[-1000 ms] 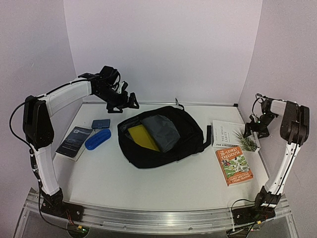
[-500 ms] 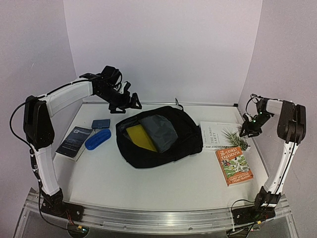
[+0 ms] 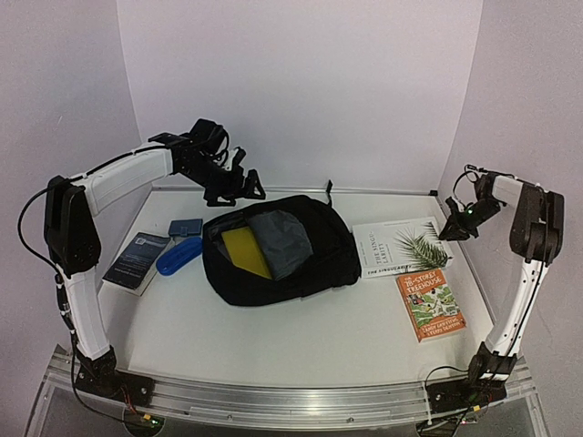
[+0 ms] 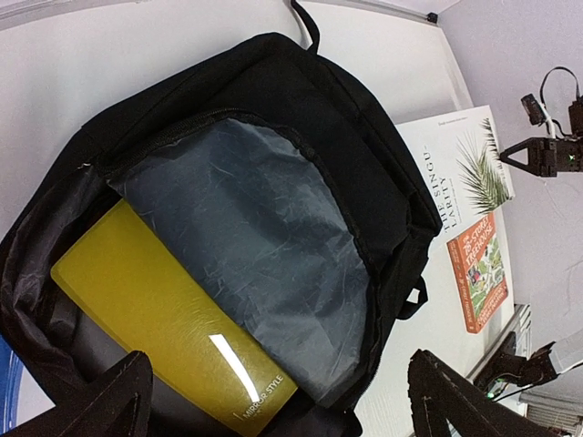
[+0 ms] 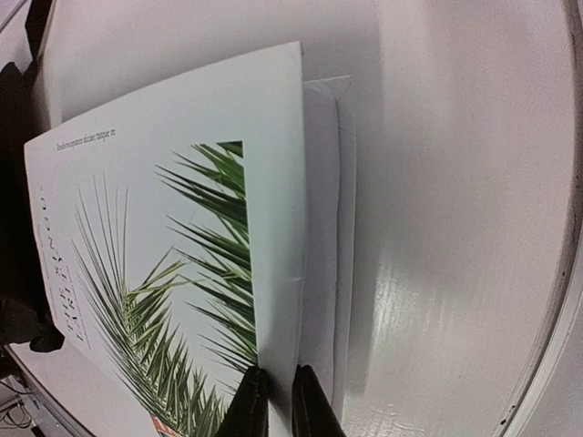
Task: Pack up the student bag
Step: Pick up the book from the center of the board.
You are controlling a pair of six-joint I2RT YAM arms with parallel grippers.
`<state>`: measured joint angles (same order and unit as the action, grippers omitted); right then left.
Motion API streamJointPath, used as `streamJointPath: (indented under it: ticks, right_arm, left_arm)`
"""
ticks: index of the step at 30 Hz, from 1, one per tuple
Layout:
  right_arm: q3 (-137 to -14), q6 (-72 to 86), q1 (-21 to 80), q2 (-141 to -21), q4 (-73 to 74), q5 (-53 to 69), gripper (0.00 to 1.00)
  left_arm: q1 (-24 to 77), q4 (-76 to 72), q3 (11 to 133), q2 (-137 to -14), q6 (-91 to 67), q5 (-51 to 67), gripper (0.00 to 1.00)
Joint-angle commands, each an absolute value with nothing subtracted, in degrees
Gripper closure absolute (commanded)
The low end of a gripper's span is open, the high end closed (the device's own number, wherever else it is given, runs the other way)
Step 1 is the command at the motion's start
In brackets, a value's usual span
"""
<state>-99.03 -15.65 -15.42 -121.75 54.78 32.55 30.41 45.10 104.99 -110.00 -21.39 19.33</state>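
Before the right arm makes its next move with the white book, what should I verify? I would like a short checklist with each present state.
1. Right gripper closed on the white book: ok, though it seems to pinch only the cover edge.
2. Student bag open: ok, the grey lining and the yellow book show inside.
3. Room left inside for the white book: cannot tell.
4. Left gripper out of the way: ok, it is open, above the bag's far edge.
5. Orange book apart from the white book: cannot tell, their edges lie very close.
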Motion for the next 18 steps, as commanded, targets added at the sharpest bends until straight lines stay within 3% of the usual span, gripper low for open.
streamJointPath:
  ticks: [1, 5, 8, 9, 18]
  right_arm:
    - [-101.17, -13.78, -15.20, -121.50, 58.77, 39.88, 0.84]
    - [-102.90, -12.43, -15.20, -121.96, 60.51, 44.56, 0.77]
    - [-105.19, -11.68, -15.19, -121.47, 61.76, 45.51, 0.97]
    - [-105.92, -11.60, -15.16, -120.95, 61.92, 45.34, 0.99]
    - [-109.69, -14.84, -15.14, -110.69, 61.98, 44.21, 1.00]
  left_arm:
    - [30.25, 44.83, 106.20, -109.74, -20.83, 19.14, 0.02]
    - [30.22, 45.09, 106.59, -109.87, -20.66, 18.99, 0.03]
    - [30.23, 45.15, 106.64, -109.77, -20.56, 18.84, 0.02]
    - [30.22, 45.06, 106.72, -109.76, -20.53, 18.77, 0.02]
    - [30.15, 46.07, 109.05, -110.83, -19.57, 18.78, 0.02]
